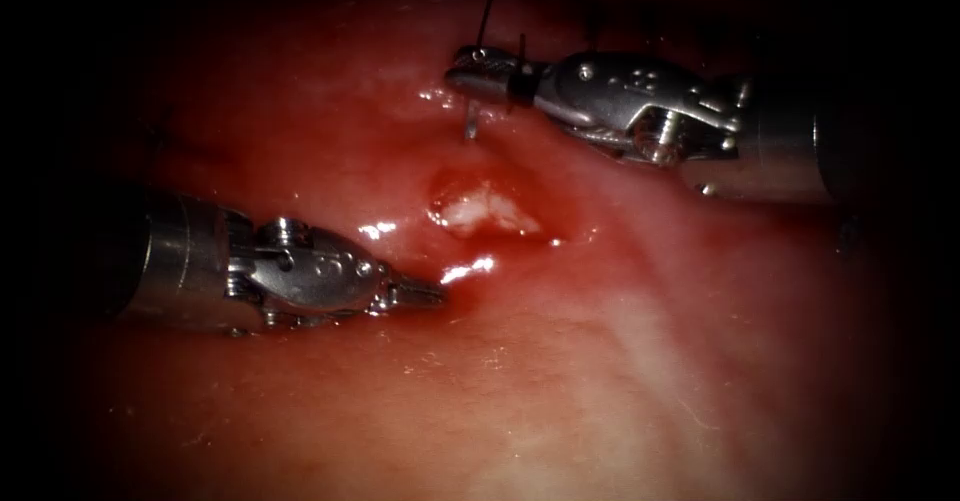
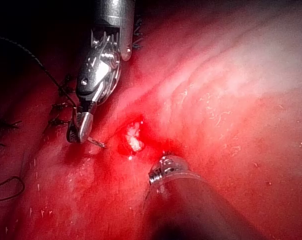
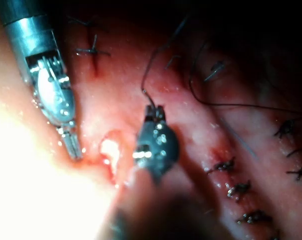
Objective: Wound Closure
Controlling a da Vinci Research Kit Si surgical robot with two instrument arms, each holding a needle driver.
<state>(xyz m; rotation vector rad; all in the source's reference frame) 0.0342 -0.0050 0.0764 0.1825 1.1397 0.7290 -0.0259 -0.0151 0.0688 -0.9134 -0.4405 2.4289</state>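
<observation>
Red, wet tissue (image 1: 620, 361) lies under both tools. On the left, the left pincer (image 1: 425, 293) rests low, close to the tissue. Its jaws are pressed together and it holds nothing. Just to its right is the open cut (image 1: 480, 209), with a pale patch inside and red fluid (image 1: 400, 176) around it. Up and to the right, the right pincer (image 1: 478, 73) is closed on the needle (image 1: 470, 121), near one end of its curve. The needle's free end points down at the tissue just above the cut; I cannot tell if it touches. Dark thread (image 1: 487, 11) runs up from that pincer. The right wrist view shows finished stitches (image 3: 225, 165) nearby. The slippery needle could twist in the jaws. The loose thread could also snag on those stitches if it drags across them.
</observation>
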